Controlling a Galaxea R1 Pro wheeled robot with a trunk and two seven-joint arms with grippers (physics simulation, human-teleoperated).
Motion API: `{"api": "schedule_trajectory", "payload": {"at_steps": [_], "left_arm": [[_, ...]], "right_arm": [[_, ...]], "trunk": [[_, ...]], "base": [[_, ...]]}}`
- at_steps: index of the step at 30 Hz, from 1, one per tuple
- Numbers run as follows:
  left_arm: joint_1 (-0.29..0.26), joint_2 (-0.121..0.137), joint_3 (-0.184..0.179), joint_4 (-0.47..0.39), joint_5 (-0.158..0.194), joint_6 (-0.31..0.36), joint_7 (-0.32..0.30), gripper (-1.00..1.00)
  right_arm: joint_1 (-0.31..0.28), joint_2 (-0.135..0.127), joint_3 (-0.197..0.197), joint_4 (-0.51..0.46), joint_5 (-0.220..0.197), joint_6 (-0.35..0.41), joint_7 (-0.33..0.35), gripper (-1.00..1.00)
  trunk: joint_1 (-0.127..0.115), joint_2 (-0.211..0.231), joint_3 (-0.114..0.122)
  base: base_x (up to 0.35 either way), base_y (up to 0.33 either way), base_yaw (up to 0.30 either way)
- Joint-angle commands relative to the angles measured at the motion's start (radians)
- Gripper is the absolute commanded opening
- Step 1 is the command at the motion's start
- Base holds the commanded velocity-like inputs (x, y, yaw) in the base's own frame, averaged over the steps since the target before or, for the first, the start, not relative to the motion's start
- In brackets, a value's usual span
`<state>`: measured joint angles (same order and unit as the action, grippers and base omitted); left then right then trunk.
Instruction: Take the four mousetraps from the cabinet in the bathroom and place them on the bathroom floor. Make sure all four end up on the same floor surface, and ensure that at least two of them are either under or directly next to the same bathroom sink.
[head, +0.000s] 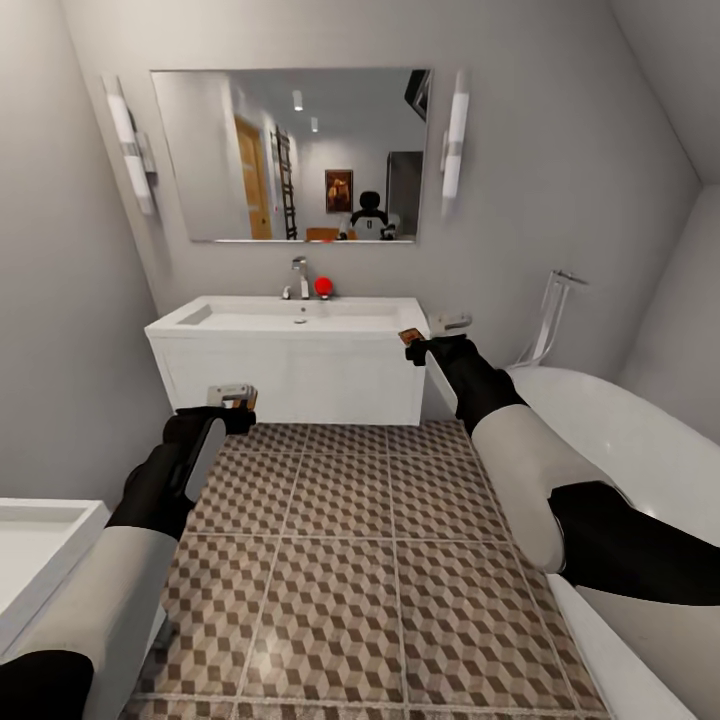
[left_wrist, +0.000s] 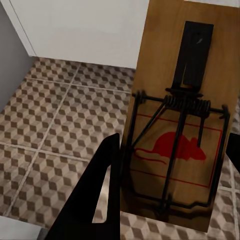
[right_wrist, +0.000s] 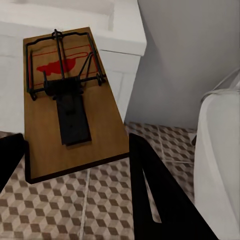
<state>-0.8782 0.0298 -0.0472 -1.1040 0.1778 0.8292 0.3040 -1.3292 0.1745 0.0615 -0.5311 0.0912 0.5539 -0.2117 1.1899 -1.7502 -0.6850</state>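
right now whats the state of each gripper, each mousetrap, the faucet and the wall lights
left gripper: shut on left mousetrap
left mousetrap: held above the floor tiles, spring bar set
right gripper: shut on right mousetrap
right mousetrap: held in the air by the sink's corner
faucet: no water running
wall lights: cannot tell if lit

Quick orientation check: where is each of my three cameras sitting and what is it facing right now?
Head: high, facing the sink and mirror; both arms show.
Left wrist: behind the left gripper, looking down at floor tiles; its mousetrap is held.
Right wrist: behind the right gripper, holding another mousetrap near the vanity corner and bathtub.
Shared: tiles, white vanity.
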Motion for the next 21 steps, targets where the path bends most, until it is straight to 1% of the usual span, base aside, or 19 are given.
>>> {"api": "schedule_trajectory", "payload": {"at_steps": [1,9,21], "left_arm": [[-0.001,0.001,-0.004,0.0,0.008,0.004,0.012,-1.0],[-0.001,0.001,-0.022,0.001,0.008,0.003,0.013,-1.0],[-0.001,0.001,-0.025,-0.002,0.007,0.004,0.013,-1.0]], "right_arm": [[-0.001,0.0,0.003,-0.001,0.007,0.008,-0.005,-1.0],[-0.001,0.0,0.003,-0.002,0.007,0.007,-0.005,-1.0],[-0.001,0.0,0.003,-0.003,0.008,0.006,-0.005,-1.0]], "trunk": [[0.004,-0.008,-0.006],[0.034,-0.064,-0.044],[0.08,-0.148,-0.101]], "base": [[0.0,0.0,0.0],[0.0,0.0,0.0],[0.0,0.0,0.0]]}}
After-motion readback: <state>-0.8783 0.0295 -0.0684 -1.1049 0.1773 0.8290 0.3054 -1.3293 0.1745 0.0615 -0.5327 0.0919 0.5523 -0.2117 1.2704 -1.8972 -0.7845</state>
